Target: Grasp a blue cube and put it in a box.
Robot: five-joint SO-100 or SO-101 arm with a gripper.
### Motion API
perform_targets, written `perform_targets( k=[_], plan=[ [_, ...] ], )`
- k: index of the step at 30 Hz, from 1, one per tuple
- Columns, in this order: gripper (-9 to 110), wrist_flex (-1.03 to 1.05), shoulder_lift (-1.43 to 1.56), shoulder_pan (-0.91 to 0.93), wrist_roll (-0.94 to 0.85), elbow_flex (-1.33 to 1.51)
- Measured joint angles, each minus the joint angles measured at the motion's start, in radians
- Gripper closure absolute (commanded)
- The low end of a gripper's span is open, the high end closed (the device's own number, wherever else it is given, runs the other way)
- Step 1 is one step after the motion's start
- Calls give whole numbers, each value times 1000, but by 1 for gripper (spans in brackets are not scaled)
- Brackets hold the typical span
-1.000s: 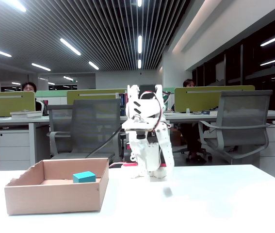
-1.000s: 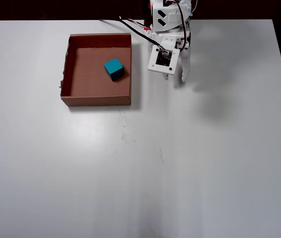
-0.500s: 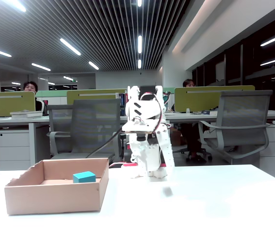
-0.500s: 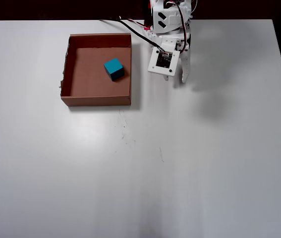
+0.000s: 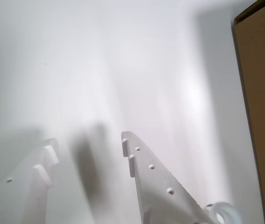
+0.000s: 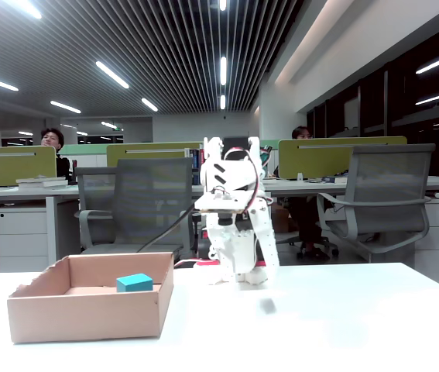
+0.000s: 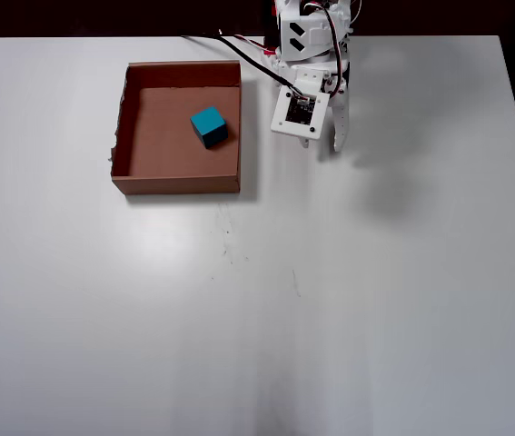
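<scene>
The end effector (image 7: pixel 334 145) hangs empty, fingers spread, over a bare white counter (image 7: pixel 375 300). Left of it in the overhead view, the blue cube (image 7: pixel 209 126) sits inside the box (image 7: pixel 175 184). Behind, seemingly an office: desks, chairs (image 6: pixel 382 194).

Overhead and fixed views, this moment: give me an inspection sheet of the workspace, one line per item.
Surface: white table, a few small dark specks near its middle.
Job's things: blue cube lies inside the box; the box has a torn left corner.
Clutter: a pale flat object at the table's bottom-left edge in the overhead view.
Gripper: gripper open, empty, over bare table beside the box.
Cables: black and red wires run to the board on the gripper.
Surroundings: office chairs, desks, two seated people behind.
</scene>
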Motion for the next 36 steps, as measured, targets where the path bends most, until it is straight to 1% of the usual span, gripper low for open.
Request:
perform_targets(
  k=[36],
  plan=[
    [83,0,0,0,0,0]
  ],
)
